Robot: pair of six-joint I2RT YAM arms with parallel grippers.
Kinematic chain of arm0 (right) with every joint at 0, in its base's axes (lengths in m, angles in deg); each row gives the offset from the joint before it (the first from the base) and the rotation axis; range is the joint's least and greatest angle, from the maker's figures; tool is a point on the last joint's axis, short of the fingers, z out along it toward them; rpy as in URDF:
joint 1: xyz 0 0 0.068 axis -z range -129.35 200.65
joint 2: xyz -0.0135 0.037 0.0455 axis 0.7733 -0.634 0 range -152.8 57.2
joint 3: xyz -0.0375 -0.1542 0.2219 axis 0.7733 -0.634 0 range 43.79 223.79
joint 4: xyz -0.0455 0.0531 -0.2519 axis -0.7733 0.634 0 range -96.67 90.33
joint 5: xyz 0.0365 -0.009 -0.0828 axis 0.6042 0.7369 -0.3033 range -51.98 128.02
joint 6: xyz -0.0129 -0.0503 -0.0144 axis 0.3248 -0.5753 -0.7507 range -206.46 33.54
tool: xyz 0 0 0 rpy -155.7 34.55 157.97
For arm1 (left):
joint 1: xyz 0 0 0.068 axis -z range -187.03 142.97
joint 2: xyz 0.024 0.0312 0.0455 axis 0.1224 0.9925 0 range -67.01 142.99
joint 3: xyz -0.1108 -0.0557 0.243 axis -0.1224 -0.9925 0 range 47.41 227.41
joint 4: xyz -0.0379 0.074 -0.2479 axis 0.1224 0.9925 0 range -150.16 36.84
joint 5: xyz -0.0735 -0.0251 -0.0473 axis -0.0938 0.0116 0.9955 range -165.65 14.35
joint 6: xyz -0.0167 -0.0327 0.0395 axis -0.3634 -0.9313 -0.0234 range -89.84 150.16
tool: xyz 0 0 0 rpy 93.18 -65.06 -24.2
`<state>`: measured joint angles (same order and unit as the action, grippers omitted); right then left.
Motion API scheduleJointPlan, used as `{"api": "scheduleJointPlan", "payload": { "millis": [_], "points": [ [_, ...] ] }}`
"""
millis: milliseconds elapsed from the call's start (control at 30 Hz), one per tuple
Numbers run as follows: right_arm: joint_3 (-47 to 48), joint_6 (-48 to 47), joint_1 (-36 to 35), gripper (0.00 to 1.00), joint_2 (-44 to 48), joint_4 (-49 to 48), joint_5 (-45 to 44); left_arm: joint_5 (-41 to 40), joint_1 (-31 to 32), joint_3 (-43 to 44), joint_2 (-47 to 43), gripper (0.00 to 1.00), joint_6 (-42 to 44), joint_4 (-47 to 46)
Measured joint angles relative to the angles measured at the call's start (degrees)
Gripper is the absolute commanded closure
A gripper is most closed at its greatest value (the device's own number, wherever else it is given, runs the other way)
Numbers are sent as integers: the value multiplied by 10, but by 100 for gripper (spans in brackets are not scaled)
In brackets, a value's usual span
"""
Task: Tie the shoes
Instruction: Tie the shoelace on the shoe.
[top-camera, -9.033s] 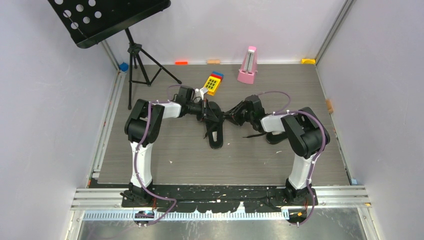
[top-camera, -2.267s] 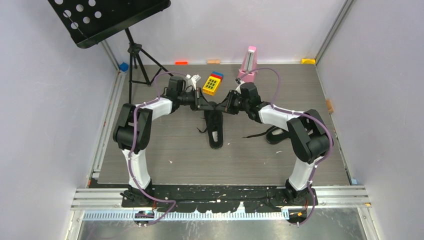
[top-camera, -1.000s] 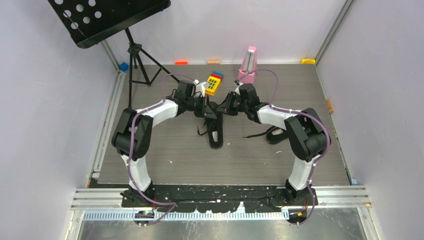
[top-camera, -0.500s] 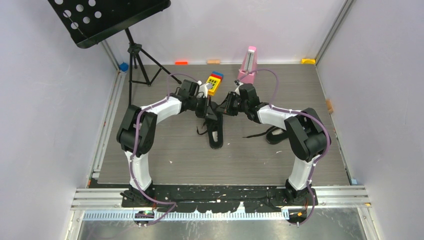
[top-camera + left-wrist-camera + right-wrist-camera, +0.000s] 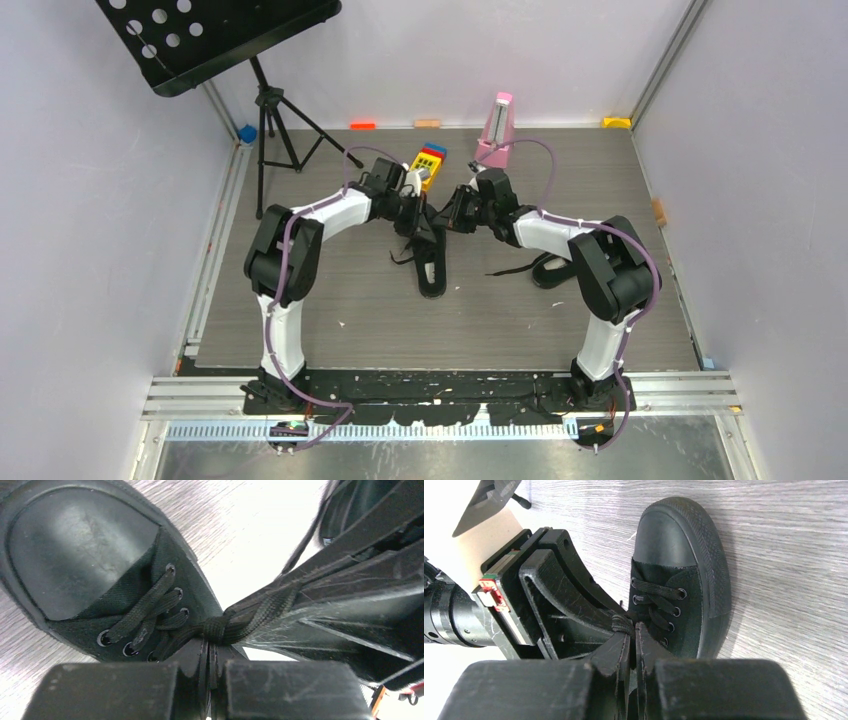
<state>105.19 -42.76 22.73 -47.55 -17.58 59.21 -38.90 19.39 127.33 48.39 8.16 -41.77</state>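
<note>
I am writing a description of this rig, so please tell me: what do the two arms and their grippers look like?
The left arm and right arm have white links, black joints and black bases. A purple cable runs along each. The left gripper and right gripper are black, with curved, scratched fingers. The left gripper carries a small red and green board.

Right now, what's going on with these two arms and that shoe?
The robot is tying the middle shoe. The left claw and the right claw meet tip to tip over its laces, each pinched shut on them, with a knot between them. The other shoe lies off to the right, a lace trailing loose.
</note>
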Motion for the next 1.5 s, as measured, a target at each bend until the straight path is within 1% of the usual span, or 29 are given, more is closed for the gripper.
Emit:
{"api": "scheduleJointPlan", "payload": {
  "millis": [233,567,700,867,967,1067,1233,1400,1500],
  "points": [
    [4,-6,-6,90,0,21,-16,-31,1,0,2,100,1,7],
    [22,-29,-18,91,8,64,-44,-42,6,-1,3,100,1,0],
    [35,-34,-26,91,9,80,-50,-13,2,-6,12,100,-15,-37],
    [48,-45,-38,90,9,104,-65,57,-6,-45,28,100,-73,-131],
    [62,-50,-45,86,9,123,-79,100,-14,-70,35,100,-114,-199],
    [81,-56,-51,77,9,146,-88,141,-24,-102,45,100,-174,-290],
    [107,-66,-57,68,9,177,-103,186,-40,-145,70,100,-273,-423],
    [115,-74,-58,52,9,200,-115,204,-43,-155,85,100,-321,-489],
    [117,-78,-57,38,9,215,-119,209,-43,-155,89,100,-334,-505]
  ]
}}
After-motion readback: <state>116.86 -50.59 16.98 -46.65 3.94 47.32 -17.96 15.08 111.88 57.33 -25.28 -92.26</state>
